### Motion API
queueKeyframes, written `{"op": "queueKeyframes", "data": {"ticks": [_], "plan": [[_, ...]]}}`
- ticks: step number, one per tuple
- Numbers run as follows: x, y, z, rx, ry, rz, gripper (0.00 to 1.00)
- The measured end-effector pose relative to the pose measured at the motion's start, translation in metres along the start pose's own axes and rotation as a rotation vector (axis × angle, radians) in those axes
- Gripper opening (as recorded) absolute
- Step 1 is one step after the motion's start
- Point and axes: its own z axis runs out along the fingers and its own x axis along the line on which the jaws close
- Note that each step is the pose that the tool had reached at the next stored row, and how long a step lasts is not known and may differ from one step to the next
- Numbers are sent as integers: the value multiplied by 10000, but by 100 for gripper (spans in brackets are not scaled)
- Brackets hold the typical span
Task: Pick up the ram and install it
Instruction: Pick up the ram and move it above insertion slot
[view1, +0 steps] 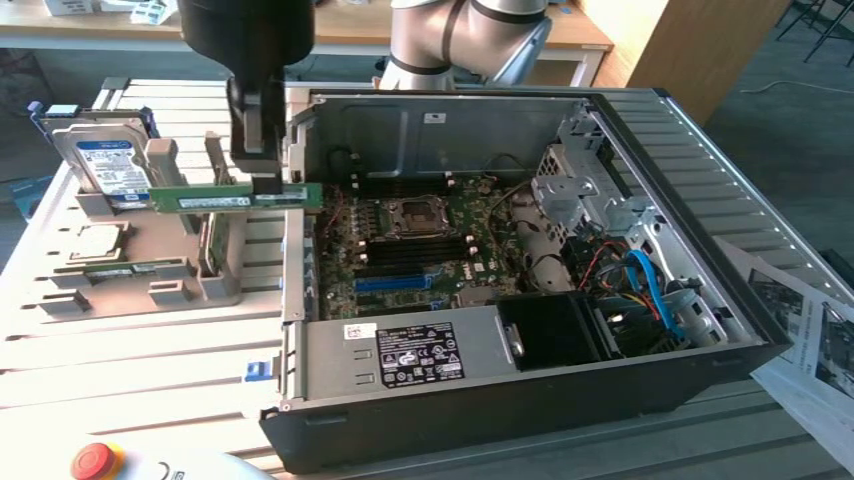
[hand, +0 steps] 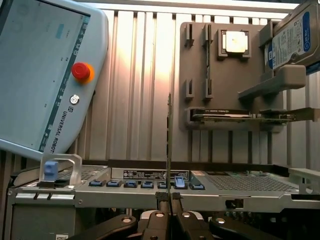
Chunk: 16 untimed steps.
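The ram (view1: 200, 199) is a long green stick with a white label strip. It hangs level in the air over the left wall of the open computer case (view1: 747, 330), just above the grey parts holder. My gripper (view1: 271, 186) comes down from above and is shut on the stick near its right end. In the wrist view the ram (hand: 169, 145) appears edge-on as a thin vertical line rising from my gripper (hand: 169, 197), whose jaws are pressed against its two faces. The motherboard (view1: 414, 240) with its blue slot (view1: 400, 282) lies inside the case, to the exterior view's right of the ram.
A grey parts holder (view1: 147, 280) on the slatted table carries a silver hard drive (view1: 107, 165) and a processor chip (view1: 87, 243). The power supply (view1: 400, 355) sits at the case's front. A teach pendant (hand: 45, 75) with a red stop button (view1: 96, 460) lies near the case.
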Motion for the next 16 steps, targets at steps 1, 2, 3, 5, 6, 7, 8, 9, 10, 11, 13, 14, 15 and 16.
{"op": "queueKeyframes", "data": {"ticks": [1, 2, 3, 5, 6, 7, 8, 9, 10, 11, 13, 14, 15, 16], "plan": [[6, -30, -3, -7, -3, -1, 12], [11, -60, -5, -13, -6, -2, 12], [16, -90, -7, -18, -9, -2, 12], [27, -151, -12, -29, -17, -1, 12], [32, -179, -14, -33, -20, -1, 12], [37, -209, -16, -38, -23, -2, 12], [43, -240, -18, -43, -26, -2, 12], [48, -270, -21, -47, -29, -3, 12], [53, -298, -23, -51, -32, -2, 12], [57, -328, -25, -56, -35, -2, 12], [67, -391, -30, -64, -41, -3, 12], [72, -421, -32, -68, -45, -3, 12], [77, -451, -34, -71, -49, -4, 12], [82, -481, -36, -75, -52, -3, 12]]}}
